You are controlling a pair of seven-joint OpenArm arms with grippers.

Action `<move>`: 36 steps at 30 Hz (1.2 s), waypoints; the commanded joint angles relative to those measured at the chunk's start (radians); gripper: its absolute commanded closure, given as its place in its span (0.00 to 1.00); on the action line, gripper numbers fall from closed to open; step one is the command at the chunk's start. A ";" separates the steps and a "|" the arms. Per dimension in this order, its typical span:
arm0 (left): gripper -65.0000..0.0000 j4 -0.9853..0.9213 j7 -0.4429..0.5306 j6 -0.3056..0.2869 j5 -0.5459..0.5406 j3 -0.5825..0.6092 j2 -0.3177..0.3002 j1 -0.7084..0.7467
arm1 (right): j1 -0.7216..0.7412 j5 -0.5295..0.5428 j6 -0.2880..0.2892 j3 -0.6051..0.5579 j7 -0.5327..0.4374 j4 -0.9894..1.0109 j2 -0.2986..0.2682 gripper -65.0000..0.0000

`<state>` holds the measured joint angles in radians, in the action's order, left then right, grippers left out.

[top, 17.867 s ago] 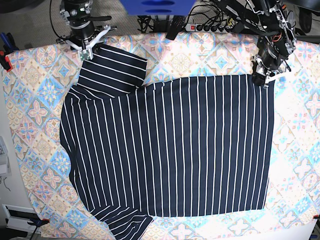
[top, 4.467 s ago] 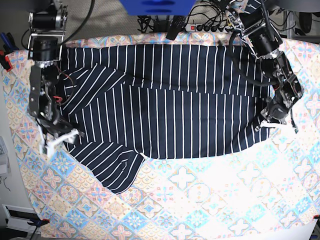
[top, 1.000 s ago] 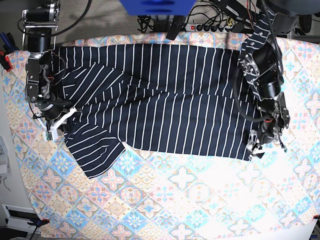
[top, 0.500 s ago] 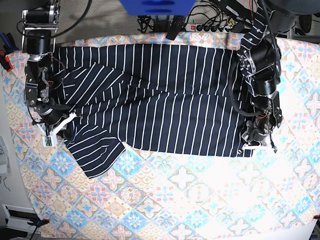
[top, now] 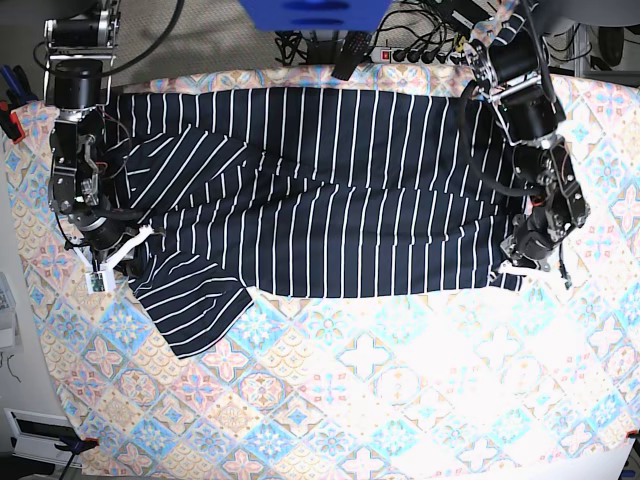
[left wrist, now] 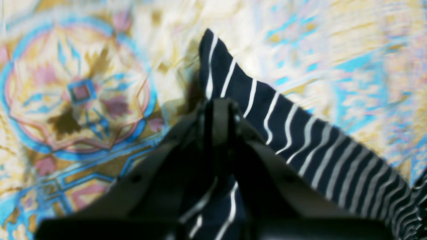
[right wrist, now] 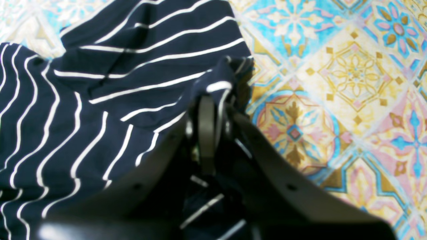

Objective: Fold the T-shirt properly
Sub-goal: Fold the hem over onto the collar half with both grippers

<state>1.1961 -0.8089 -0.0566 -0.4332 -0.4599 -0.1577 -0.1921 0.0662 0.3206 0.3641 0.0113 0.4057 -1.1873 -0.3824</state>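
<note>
- The T-shirt (top: pixel 330 190) is soft, thin cloth, very dark blue, almost black, with skinny white lines spaced evenly.
- It lies on a cloth (top: pixel 400 400) covered in square tile shapes in pink, blue, cream and gold.
- The shirt is folded over into a long, wide band across the far half of the cloth. Its near edge is fairly straight.
- One sleeve (top: pixel 190 305) sticks out at the near corner on the base view's left, like a slanted flap. Its stripes run a different way from the body's.
- Another folded part sits on top by the far corner on that same side, with slanted stripes too.
- The cloth of the shirt has small wrinkles and soft bumps near both arms.
- The left gripper (top: pixel 520 265) is pinched tight on the shirt's near corner. In the left wrist view (left wrist: pixel 217 110) a pointed bit of striped cloth sticks up past the dark fingertips, which are pressed together.
- The right gripper (top: pixel 110 262) is pinched tight on the shirt's edge beside the sleeve. In the right wrist view (right wrist: pixel 208 113) a bunched fold of striped cloth sits between the closed tips.
- The arms are black with wires along them.
- Half a second ago the left gripper was lower and closer in. Now it sits farther out, and the corner it holds has gone with it.
- The near edge looks flatter and more stretched than before.
- The right gripper is still now.
</note>
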 commanded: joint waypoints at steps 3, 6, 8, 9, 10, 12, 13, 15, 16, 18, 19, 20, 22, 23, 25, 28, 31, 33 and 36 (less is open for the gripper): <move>1.00 0.132 -0.030 -0.002 -0.063 -0.001 -0.013 0.053 | 0.021 0.010 0.003 0.009 -0.027 -0.016 -0.019 1.00; 1.00 0.252 -0.074 -0.002 -0.094 -0.003 -0.013 0.118 | 0.016 0.010 0.003 0.009 -0.027 -0.022 -0.019 1.00; 1.00 0.325 -0.091 -0.002 -0.097 -0.003 -0.013 0.159 | 0.005 0.010 0.003 0.011 -0.027 -0.024 -0.020 1.00; 1.00 0.356 -0.093 -0.002 -0.097 -0.003 -0.012 0.179 | -0.004 0.010 0.003 0.011 -0.029 -0.026 -0.023 1.00; 1.00 0.382 -0.093 -0.002 -0.097 -0.003 -0.012 0.197 | -0.009 0.010 0.003 0.011 -0.029 -0.029 -0.025 1.00; 1.00 0.431 -0.093 -0.002 -0.097 -0.003 -0.012 0.234 | -0.015 0.012 0.003 0.013 -0.031 -0.039 -0.025 1.00; 1.00 0.453 -0.093 -0.002 -0.098 -0.003 -0.012 0.254 | -0.029 0.012 0.003 0.023 -0.031 -0.041 -0.026 1.00; 1.00 0.489 -0.091 -0.002 -0.100 -0.004 -0.012 0.291 | -0.047 0.012 0.003 0.069 -0.031 -0.049 -0.025 1.00; 1.00 0.505 -0.091 -0.002 -0.105 -0.015 -0.012 0.306 | -0.049 0.012 0.003 0.088 -0.031 -0.056 -0.023 1.00; 1.00 0.523 -0.093 -0.004 -0.123 -0.032 -0.012 0.336 | -0.055 0.012 0.005 0.114 -0.027 -0.069 -0.023 1.00; 1.00 0.525 -0.093 -0.005 -0.137 -0.038 -0.012 0.351 | -0.068 0.012 0.005 0.125 -0.027 -0.073 -0.023 1.00; 1.00 0.525 -0.091 -0.005 -0.146 -0.038 -0.016 0.363 | -0.075 0.012 0.005 0.134 -0.027 -0.076 -0.023 1.00; 1.00 0.526 -0.086 -0.009 -0.160 -0.052 -0.018 0.395 | -0.084 0.012 0.005 0.152 -0.027 -0.082 -0.023 1.00; 1.00 0.526 -0.086 -0.010 -0.160 -0.063 -0.018 0.406 | -0.084 0.012 0.005 0.158 -0.027 -0.082 -0.023 1.00; 1.00 0.526 -0.086 -0.012 -0.157 -0.081 -0.018 0.421 | -0.085 0.012 0.005 0.169 -0.027 -0.075 -0.025 1.00; 1.00 0.525 -0.083 -0.012 -0.151 -0.095 -0.024 0.437 | -0.087 0.012 0.005 0.200 -0.027 -0.067 -0.025 1.00; 1.00 0.520 -0.083 -0.012 -0.151 -0.095 -0.056 0.449 | -0.098 0.012 0.005 0.218 -0.026 -0.055 -0.026 1.00; 1.00 0.520 -0.083 -0.012 -0.149 -0.095 -0.066 0.451 | -0.101 0.012 0.005 0.241 -0.026 -0.055 -0.026 1.00; 1.00 0.496 -0.083 -0.012 -0.149 -0.095 -0.093 0.452 | -0.130 0.010 0.005 0.272 -0.026 -0.053 -0.026 1.00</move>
<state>1.6787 -0.9184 -0.0780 -0.5938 -0.5449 -0.2295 0.2653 -0.0727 0.3290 0.3901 0.2684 0.4053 -1.2285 -0.3813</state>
